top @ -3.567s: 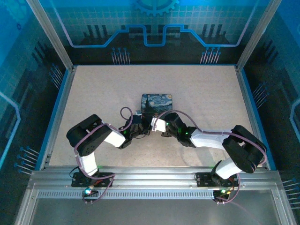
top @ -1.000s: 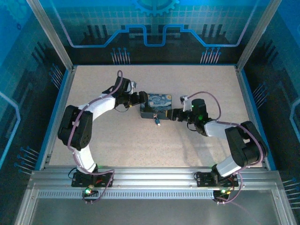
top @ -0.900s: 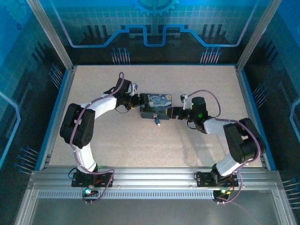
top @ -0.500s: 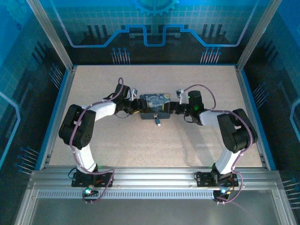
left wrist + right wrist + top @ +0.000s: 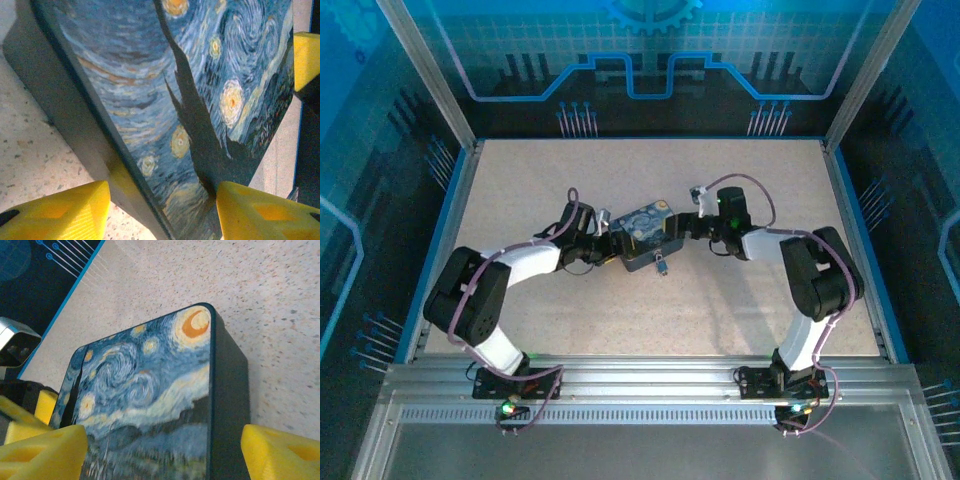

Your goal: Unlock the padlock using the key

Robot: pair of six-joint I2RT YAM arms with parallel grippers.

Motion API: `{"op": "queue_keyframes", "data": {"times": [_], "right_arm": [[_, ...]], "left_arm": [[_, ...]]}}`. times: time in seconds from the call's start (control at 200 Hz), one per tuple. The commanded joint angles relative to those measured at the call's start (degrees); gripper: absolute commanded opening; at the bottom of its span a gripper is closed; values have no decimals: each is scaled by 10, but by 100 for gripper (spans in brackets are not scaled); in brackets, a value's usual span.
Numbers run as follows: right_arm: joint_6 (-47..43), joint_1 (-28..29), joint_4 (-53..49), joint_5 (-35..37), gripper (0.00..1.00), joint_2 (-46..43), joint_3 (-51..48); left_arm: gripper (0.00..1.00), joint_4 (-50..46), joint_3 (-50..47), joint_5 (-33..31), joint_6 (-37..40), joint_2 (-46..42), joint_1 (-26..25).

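Top external, near to far: both arm bases sit at the near edge, elbows swung outward, forearms converging mid-table over the speckled beige tabletop (image 5: 740, 300). The tiny light blue metal padlock (image 5: 661, 263) lies right at the near long side of the dark blue swirl-painted rectangular tin (image 5: 645, 232), touching it. It hangs from the tin by its shackle. The tin sits skewed, right end farther from the bases than the left end. On its left end is the left gripper (image 5: 608, 241), on its right end the right gripper (image 5: 688, 228), facing each other across it. Left wrist: yellow pads (image 5: 55, 210) sit one each side of a tin corner, both against its surface, so the jaws are at medium spread and clamped on the tin. A dark shadow lies on the table beside the tin's side wall. One yellow pad of the other gripper shows at the tin's far end. Right wrist: yellow fingertips (image 5: 282, 452) are spread wide, straddling the tin's other end and close to its side wall. Can't tell whether they press on it or just stand around it. Beyond the tin there is table, then a blue rim (image 5: 650, 138) and a dark blue printed wall panel (image 5: 650, 60).
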Motion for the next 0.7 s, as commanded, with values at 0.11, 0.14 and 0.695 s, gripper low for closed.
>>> {"op": "queue_keyframes", "data": {"times": [0.11, 0.14, 0.695], "right_arm": [[-53, -41, -28, -38, 80, -132, -97], [-53, -40, -29, -63, 80, -138, -107], [15, 51, 53, -74, 54, -17, -138]], "left_arm": [[60, 16, -22, -7, -32, -34, -6], [60, 18, -24, -7, -33, -37, -8], [77, -127, 101, -26, 102, -42, 65]]}}
